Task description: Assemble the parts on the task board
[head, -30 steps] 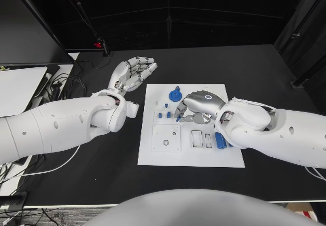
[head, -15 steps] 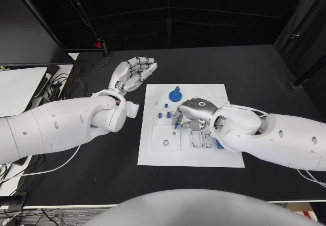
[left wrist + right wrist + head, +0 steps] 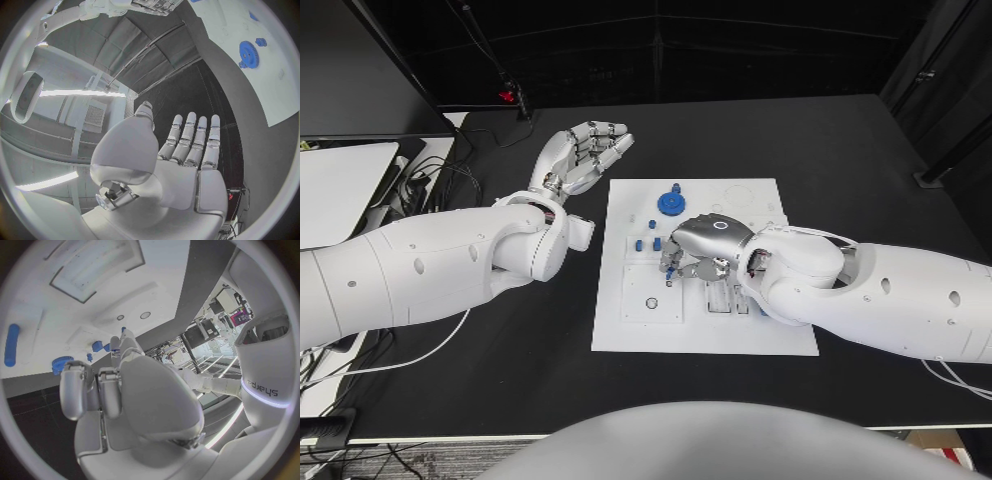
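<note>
1. My left hand (image 3: 586, 150) sits over the black table (image 3: 877, 170), just off the far-left corner of the task board (image 3: 704, 330). Its fingers are straight and lightly spread, palm bare — it holds nothing.

2. My right hand (image 3: 704, 245) is over the middle of the task board, knuckles up, fingers curled down toward the board surface. Its fingertips (image 3: 672, 270) are at a small blue part (image 3: 668, 277); whether they pinch that part or merely touch it, I cannot tell from either view.

3. The blue gear (image 3: 672, 204) lies flat near the board's far edge, beyond my right hand and apart from it. A small blue knob (image 3: 676, 187) lies just past the gear.

4. Several small blue pieces (image 3: 643, 244) lie on the board's left portion, near my right hand's fingertips.

5. A square recessed plate (image 3: 653, 300) occupies the board's near-left area — a small dark ring shows in it.

6. The right wrist view shows a long blue bar (image 3: 11, 344) lying flat on the white board.
</note>
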You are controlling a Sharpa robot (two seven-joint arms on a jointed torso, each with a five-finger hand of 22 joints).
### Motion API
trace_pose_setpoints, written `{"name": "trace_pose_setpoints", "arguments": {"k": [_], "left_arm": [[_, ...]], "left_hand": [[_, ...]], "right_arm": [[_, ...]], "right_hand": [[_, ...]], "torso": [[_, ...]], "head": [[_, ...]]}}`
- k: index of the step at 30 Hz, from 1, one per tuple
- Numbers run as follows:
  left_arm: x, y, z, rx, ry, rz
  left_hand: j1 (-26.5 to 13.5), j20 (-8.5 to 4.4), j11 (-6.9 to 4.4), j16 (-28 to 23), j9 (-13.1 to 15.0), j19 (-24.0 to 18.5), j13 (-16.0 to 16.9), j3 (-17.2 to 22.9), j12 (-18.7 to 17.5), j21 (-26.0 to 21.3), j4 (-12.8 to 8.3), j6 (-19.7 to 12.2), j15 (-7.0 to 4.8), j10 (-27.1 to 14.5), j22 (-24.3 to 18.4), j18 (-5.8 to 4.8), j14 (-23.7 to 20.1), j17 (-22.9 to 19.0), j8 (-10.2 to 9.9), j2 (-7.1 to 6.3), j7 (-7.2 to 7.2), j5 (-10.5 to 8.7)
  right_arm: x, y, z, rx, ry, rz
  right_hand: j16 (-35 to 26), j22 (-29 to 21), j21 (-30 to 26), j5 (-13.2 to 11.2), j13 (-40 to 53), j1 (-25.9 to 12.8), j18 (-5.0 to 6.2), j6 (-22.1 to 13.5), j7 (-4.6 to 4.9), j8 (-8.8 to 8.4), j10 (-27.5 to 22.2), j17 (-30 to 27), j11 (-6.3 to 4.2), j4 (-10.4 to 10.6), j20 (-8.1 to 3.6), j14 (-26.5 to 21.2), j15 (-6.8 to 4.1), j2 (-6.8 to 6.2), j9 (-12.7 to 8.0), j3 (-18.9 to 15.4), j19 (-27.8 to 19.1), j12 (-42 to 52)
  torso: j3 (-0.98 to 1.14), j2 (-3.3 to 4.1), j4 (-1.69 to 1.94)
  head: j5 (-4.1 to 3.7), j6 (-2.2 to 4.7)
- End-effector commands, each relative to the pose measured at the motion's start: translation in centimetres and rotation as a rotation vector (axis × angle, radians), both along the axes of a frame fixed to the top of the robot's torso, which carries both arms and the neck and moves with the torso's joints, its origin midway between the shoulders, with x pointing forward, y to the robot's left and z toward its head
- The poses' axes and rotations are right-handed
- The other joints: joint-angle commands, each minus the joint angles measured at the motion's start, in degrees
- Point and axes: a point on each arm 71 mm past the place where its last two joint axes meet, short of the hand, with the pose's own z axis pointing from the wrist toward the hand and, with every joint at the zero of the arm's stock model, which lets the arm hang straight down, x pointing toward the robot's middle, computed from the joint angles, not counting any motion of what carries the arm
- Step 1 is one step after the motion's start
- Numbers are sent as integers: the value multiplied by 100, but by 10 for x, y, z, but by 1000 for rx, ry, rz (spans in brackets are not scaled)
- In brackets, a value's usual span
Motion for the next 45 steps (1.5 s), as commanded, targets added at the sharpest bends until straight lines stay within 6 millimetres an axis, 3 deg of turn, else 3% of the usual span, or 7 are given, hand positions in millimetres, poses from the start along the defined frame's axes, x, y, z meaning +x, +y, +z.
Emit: {"name": "trace_pose_setpoints", "arguments": {"k": [1,16,20,25,29,32,45], "left_arm": [[-2,-2,6,-22,-71,-21],[-2,-2,6,-21,-73,-19],[-2,-2,6,-22,-72,-21],[-2,-1,6,-21,-72,-17],[-2,-1,6,-21,-73,-17],[-2,-1,6,-21,-73,-17],[-2,0,6,-20,-73,-16]], "left_hand": [[35,-6,13,38,-10,46,-10,-36,39,21,10,-36,-5,-31,-9,-40,-37,-10,39,51,669,36],[37,-6,12,44,-12,44,-11,-39,46,21,12,-35,-5,-31,-15,-41,-38,-16,45,62,669,38],[37,-6,12,44,-12,44,-11,-39,46,21,12,-35,-5,-31,-15,-41,-38,-16,45,62,669,38],[37,-6,12,44,-12,44,-11,-39,46,21,12,-35,-5,-31,-15,-41,-38,-16,45,62,669,38],[41,-6,12,54,-15,45,-12,-43,55,21,13,-36,-5,-32,-18,-41,-37,-23,53,77,668,41],[41,-6,12,56,-16,48,-13,-44,57,22,13,-37,-6,-33,-16,-40,-37,-25,54,81,668,42],[46,-6,12,61,-19,48,-14,-46,62,22,12,-42,-6,-35,-19,-40,-38,-30,57,90,669,47]], "right_arm": [[0,1,-1,-22,9,7],[0,4,-7,-45,25,11],[0,4,-9,-57,14,14],[0,3,-10,-65,5,14],[0,4,-11,-74,5,16],[0,6,-11,-80,-2,22],[-2,13,-11,-100,-47,48]], "right_hand": [[-10,1225,-26,22,-8,0,-24,-1,30,-6,7,1367,45,-2,19,556,17,22,6,41,183,-28],[-13,1218,-45,27,-9,-2,-19,-14,40,-27,-5,1360,53,-3,25,555,23,18,3,61,173,-45],[-12,1218,-47,28,-9,-1,-19,-16,41,-31,-8,1362,55,-5,27,555,25,18,3,66,173,-48],[-12,1215,-55,29,-10,0,-17,-21,45,-40,-16,1362,58,-7,30,555,28,16,2,76,168,-54],[-11,1210,-68,28,-10,-1,-14,-29,50,-51,-26,1365,64,-7,33,556,32,13,0,86,161,-59],[-11,1209,-71,29,-10,-1,-13,-32,53,-58,-33,1364,67,-8,36,556,35,11,0,93,160,-62],[-13,1207,-77,29,-10,5,-12,-39,59,-73,-48,1361,72,-13,41,555,41,9,-1,114,157,-66]], "torso": [[1,1,4],[1,4,-10],[3,1,1],[4,-2,-17],[9,0,1],[4,-4,-11],[3,-2,-5]], "head": [[-5,-1],[-4,-1],[-57,-1],[-43,-1],[-111,-1],[-93,-1],[-91,-1]]}}
